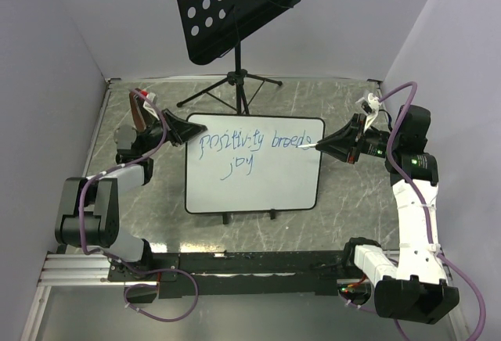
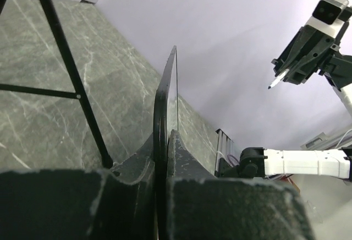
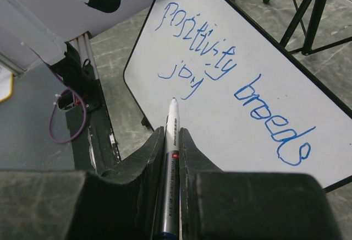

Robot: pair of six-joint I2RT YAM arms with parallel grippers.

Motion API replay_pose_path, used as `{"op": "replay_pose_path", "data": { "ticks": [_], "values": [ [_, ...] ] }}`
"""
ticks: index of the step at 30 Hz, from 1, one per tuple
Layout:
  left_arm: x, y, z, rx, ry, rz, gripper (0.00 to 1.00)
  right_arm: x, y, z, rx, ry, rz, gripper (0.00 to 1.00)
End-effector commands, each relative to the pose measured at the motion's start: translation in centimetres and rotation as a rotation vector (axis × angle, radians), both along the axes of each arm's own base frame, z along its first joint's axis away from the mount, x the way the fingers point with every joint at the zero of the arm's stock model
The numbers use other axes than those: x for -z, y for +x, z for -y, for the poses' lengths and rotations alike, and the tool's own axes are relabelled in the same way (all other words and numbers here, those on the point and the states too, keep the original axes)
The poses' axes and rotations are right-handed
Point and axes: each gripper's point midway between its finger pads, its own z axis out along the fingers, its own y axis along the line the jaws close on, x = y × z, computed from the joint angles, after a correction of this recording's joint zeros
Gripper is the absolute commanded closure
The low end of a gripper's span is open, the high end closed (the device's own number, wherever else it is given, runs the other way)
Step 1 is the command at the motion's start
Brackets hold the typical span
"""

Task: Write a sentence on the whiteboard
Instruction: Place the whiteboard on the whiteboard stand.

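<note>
Left fingers (image 2: 129,196) clamp the whiteboard (image 1: 258,192) edge; right fingers (image 3: 236,207) pinch a marker (image 3: 170,157) near the sentence (image 1: 254,144).

**A robot lab test cell**

We see a grey marbled worktop (image 1: 344,200) boxed in by plain pale wall panels (image 1: 47,44). A left arm (image 1: 94,208) and a right arm (image 1: 415,216) are bolted to an aluminium rail (image 1: 70,267), trailing purple cables (image 1: 194,292).

whiteboard (image 1: 254,192) on desk (image 1: 352,200) carried blue sentence (image 1: 258,147) in two lines. left gripper (image 1: 190,131) gripped its upper-left corner; right gripper (image 1: 333,144) held marker (image 1: 309,146) near its right edge.
</note>
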Motion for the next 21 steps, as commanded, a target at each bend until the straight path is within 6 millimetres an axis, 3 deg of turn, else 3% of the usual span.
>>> {"op": "replay_pose_path", "data": {
  "ticks": [1,6,10,21],
  "values": [
    [-5.4,-3.9,-0.1,-0.002,0.102,0.775,0.99,-0.9,-0.5,-0.1,-0.024,0.007,0.055,1.00],
    [-6.4,-2.9,-0.1,0.012,0.106,0.799,0.99,-0.7,-0.4,-0.1,-0.021,0.008,0.049,1.00],
    [-5.8,-2.3,0.0,0.051,0.131,0.796,0.99,-0.6,-0.3,-0.1,-0.018,0.006,0.049,1.00],
    [-5.0,-4.0,0.2,0.130,0.227,0.892,0.96,-0.8,-0.3,-0.1,-0.026,0.014,0.038,1.00]
  ]
}}
